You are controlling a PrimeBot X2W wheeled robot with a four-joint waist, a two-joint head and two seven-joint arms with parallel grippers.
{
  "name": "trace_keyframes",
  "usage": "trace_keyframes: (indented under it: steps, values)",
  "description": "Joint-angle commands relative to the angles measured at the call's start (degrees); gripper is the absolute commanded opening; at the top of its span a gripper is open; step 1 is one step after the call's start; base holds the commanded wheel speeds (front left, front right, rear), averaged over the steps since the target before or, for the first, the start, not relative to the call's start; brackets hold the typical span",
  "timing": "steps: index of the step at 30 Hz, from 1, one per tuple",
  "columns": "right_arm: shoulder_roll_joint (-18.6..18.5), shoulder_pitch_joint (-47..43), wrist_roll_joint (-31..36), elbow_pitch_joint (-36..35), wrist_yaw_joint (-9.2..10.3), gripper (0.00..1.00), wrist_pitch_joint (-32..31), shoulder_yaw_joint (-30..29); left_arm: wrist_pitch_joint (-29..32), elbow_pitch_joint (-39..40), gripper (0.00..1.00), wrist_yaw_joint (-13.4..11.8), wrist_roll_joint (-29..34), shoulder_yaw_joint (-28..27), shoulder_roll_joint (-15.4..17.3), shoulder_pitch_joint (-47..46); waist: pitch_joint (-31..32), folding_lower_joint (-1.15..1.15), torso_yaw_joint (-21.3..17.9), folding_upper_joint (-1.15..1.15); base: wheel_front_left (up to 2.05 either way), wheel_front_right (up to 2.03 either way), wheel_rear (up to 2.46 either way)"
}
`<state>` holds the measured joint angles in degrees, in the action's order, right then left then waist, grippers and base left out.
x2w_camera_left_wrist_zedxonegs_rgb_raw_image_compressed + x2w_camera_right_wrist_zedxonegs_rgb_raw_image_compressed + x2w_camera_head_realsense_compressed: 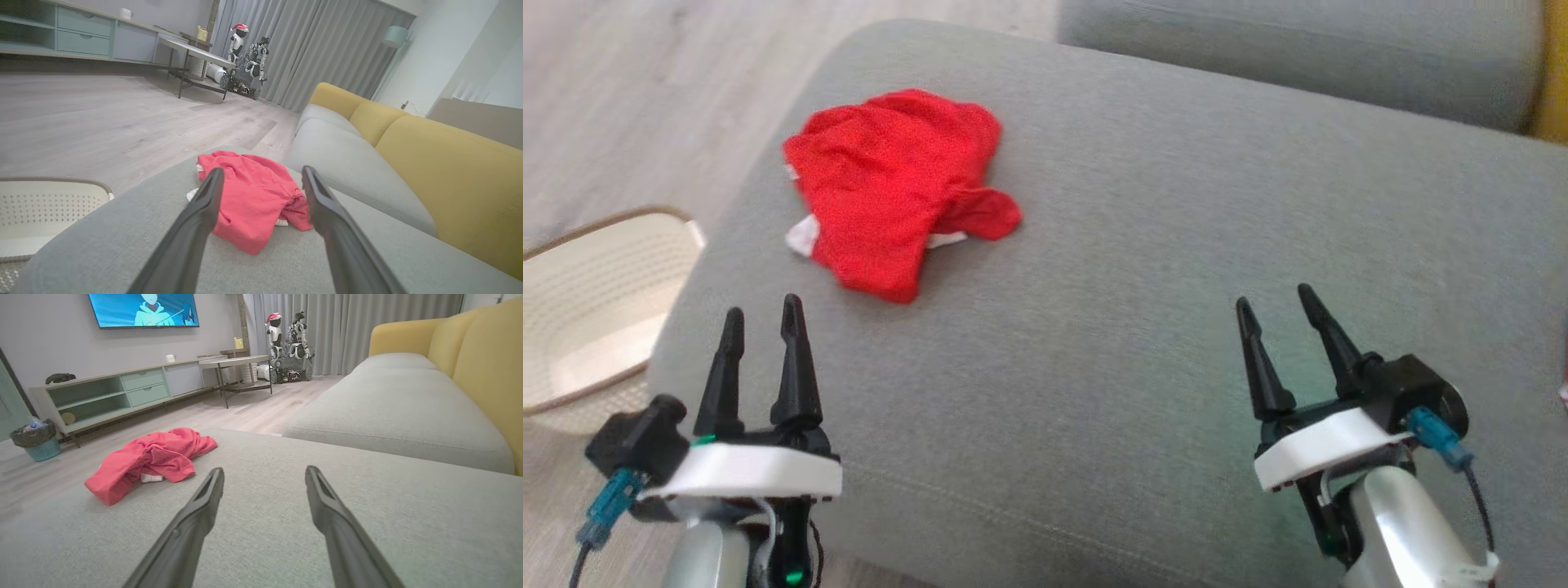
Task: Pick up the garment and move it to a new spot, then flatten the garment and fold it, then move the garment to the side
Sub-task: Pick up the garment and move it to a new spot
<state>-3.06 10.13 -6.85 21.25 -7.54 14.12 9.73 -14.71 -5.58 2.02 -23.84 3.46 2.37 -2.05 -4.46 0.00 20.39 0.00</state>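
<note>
- Crumpled red garment (898,192) lies on grey sofa seat (1143,269), ahead of left tool (762,308), a little beyond its fingertips, not touching.
- Fingers of left tool stand apart, nothing between them.
- Fingers of right tool (1274,297) stand apart, empty; garment well off to its left.
- On floor, left of left tool: pale basket (596,302).

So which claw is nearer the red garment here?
Left. The left claw hangs open just short of the red garment, which lies straight ahead of it. The right claw, also open, sits well off to the garment's right.
</note>
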Motion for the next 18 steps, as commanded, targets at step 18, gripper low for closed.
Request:
trace_keyframes:
  steps: [18]
  values:
    - [0.2,-1.1,-3.8,-0.5,0.05,1.00,0.6,4.5,-0.3,3.4,1.00,-0.7,2.1,-3.6,0.5,3.2,5.8,0.00,7.9,0.00,0.00,0.00,0.00]
